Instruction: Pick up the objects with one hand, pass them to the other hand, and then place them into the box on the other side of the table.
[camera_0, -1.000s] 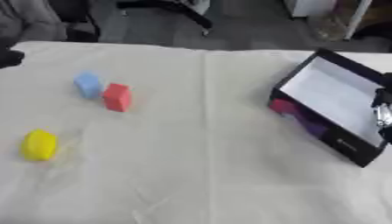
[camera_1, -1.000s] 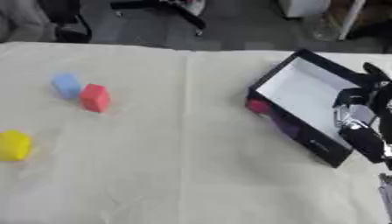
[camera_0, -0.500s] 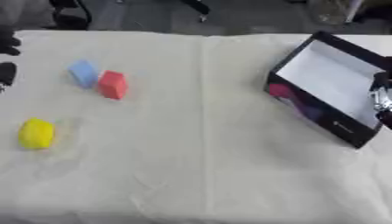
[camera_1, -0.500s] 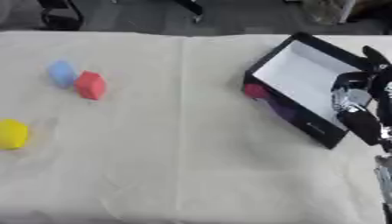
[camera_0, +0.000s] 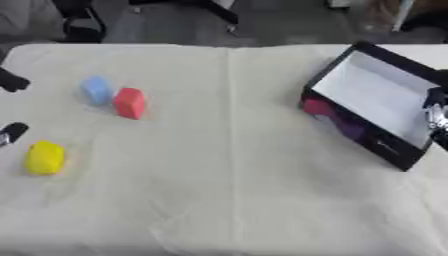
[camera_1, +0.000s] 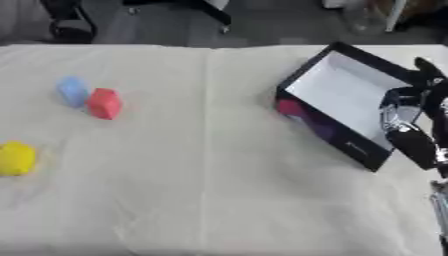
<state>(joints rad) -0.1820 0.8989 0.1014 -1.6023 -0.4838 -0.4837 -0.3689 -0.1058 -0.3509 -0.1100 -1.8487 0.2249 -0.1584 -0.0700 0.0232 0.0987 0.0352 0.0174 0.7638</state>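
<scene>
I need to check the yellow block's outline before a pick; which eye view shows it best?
The left eye view: the yellow block lies whole on the cream cloth, clear of the picture's edge. The right eye view also shows it, but hard against the left edge, possibly clipped.

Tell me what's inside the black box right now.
The black box with the white lining shows only bare white floor; none of the blocks is in it. The right hand covers its far right edge, so that strip can't be checked.
</scene>
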